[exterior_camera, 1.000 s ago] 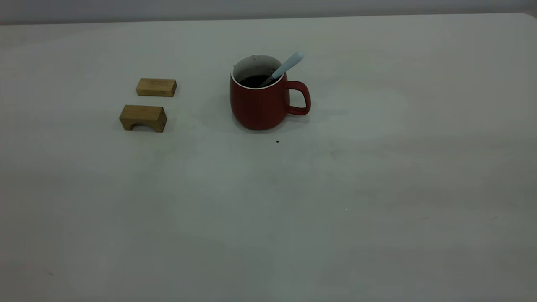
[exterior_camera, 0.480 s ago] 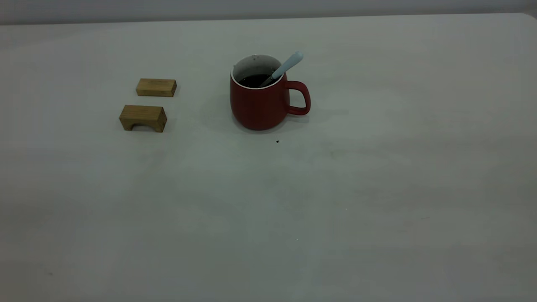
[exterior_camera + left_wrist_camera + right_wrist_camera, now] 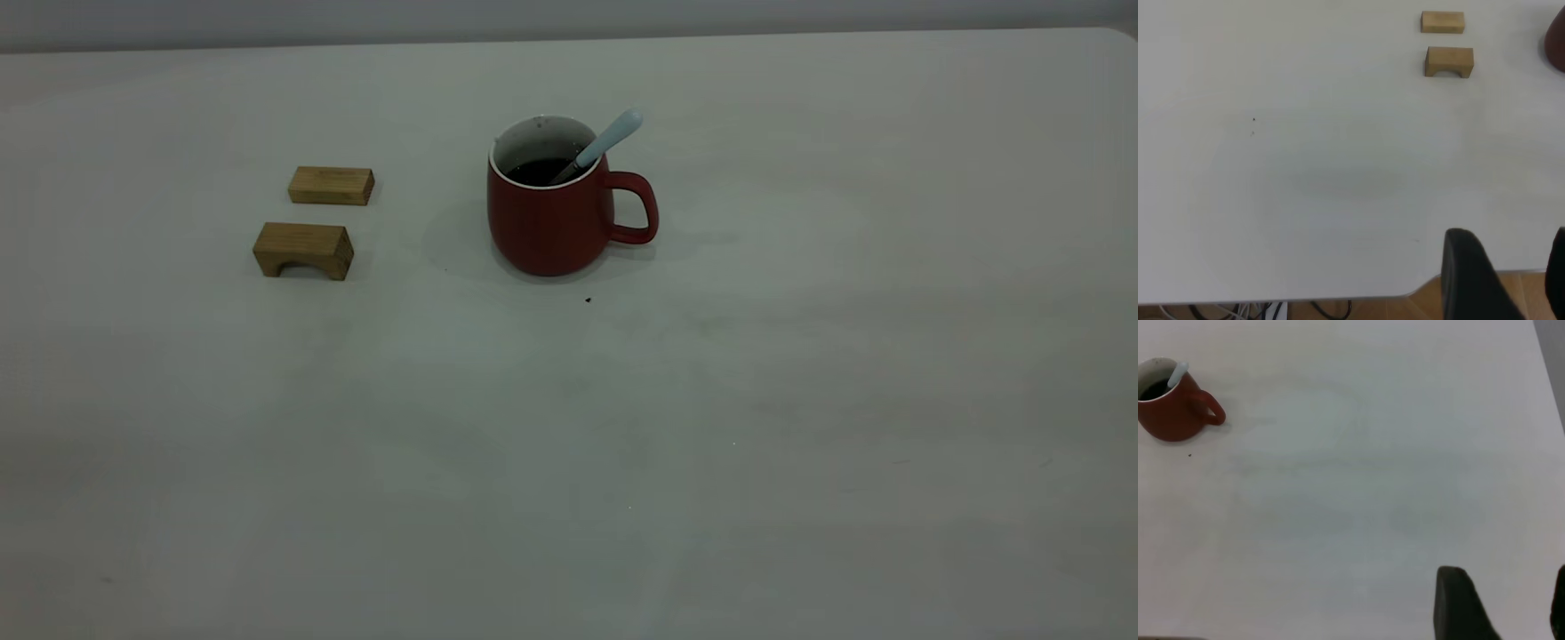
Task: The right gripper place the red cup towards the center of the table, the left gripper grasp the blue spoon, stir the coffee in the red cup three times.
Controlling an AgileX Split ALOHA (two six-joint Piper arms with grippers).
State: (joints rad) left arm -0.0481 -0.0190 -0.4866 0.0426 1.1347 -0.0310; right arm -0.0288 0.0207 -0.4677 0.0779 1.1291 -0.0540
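Red cup, rounded dark-red mug with white inside and loop handle, sits upper centre of the exterior frame on the off-white counter, nothing holding it. Pale-blue-handled blue spoon leans on the rim over the handle side, bowl in the dark coffee. Two tan wooden blocks close together, upper left.

Left gripper and right gripper both parked off near the counter edge, jaws apart and empty as far as I see.

Risks as I judge them: right grip on the handle bumps the leaning spoon, tipping it out or slopping coffee; a jerky slide spills.
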